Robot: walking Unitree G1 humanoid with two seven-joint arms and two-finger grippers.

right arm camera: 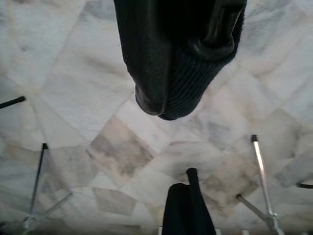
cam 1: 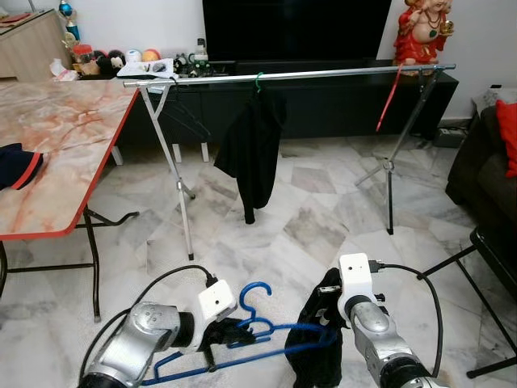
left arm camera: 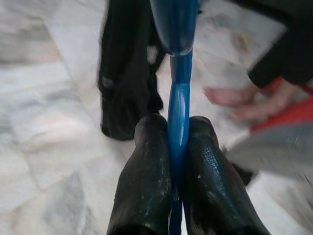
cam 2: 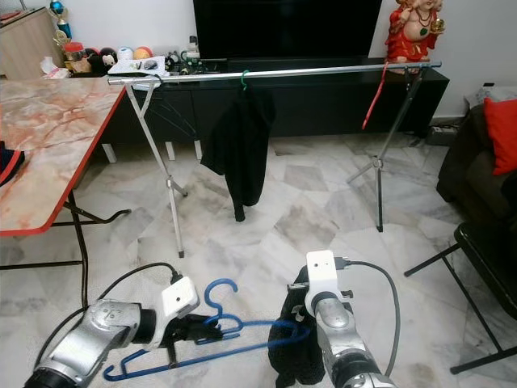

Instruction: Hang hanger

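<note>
- Left eye view: left gripper [cam 1: 220, 333] pinches the blue hanger [cam 1: 242, 339] low in front of the robot, hook up and fwd — prob. held by the neck so the hook stays free for the rail [cam 1: 291, 76]. A black garment [cam 1: 319, 343] drapes off the hanger's right end, w/ the right gripper [cam 1: 323, 323] in the cloth, likely steadying it; can't tell its fingers here.
- Same view, room: rail runs across well ahead, on two tripod stands [cam 1: 174, 162]. A black top [cam 1: 252, 149] already hangs near mid-rail on a green hook; a red strap [cam 1: 389, 99] hangs toward the right end. Bare rail betw. those two looks the best slot. Marble table [cam 1: 56, 137] edge crowds the left; black chair frame [cam 1: 485, 267] and sofa [cam 1: 485, 153] crowd the right. Floor straight ahead is open.
- Right eye view: same layout. Hanger [cam 2: 202, 335] well apart from the rail [cam 2: 275, 73], so a walk fwd and a lift are still needed, I judge.
- Left wrist view: two black fingers [left arm camera: 146, 171] pressed tight on the blue hanger bar [left arm camera: 178, 117], bar running straight betw. them — a firm centred pinch, little chance of twist. Black cloth [left arm camera: 124, 73] hangs beyond; blurred shapes at one side, can't id.
- Right wrist view: dark knit cloth [right arm camera: 181, 54] wraps over the finger area, so spread or closed can't be told. Marble floor, stand legs [right arm camera: 36, 186] and the hung top [right arm camera: 188, 205] lie beyond.
</note>
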